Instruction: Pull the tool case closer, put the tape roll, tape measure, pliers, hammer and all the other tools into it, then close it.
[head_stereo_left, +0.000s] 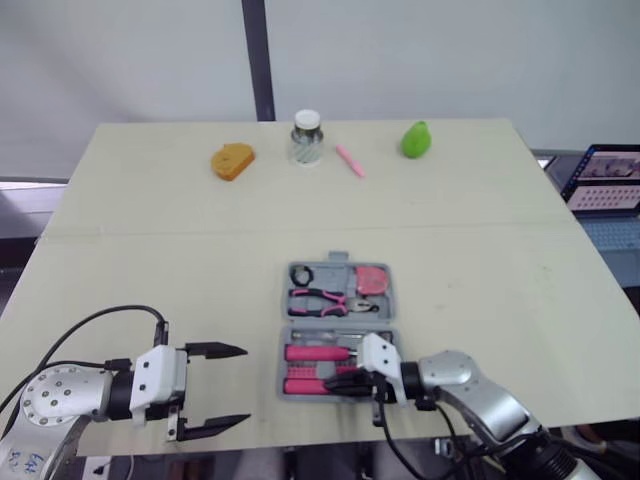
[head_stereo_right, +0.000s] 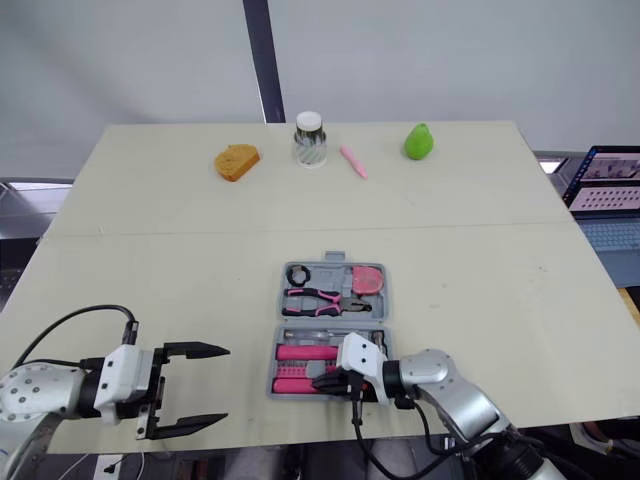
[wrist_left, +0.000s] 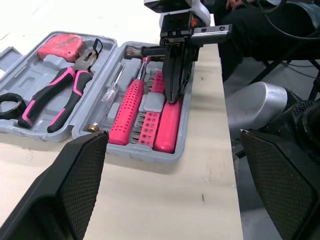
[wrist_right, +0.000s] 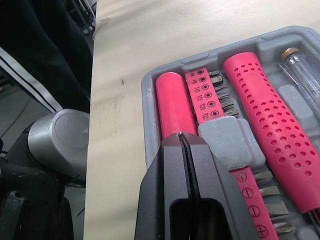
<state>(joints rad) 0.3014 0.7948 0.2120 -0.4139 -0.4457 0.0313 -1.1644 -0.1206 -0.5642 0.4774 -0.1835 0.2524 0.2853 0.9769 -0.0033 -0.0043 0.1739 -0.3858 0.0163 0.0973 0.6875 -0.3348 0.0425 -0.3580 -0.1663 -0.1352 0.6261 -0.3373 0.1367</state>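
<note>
At table's near edge, 6 o'clock, the tool case lies open and loaded. My right gripper is pinched shut, tips over the pink handle inside. Left gripper is spread wide at the case's 8 o'clock. Risk: pulling out sideways drags the case overboard, or the lid catches the fingers.

The right claw has its two black fingers pressed flat together, tips over the open grey tool case lying on the beige table. Slotted in it side by side are a smooth pink handle, a pink bit holder, a dotted pink handle and a clear screwdriver.
</note>
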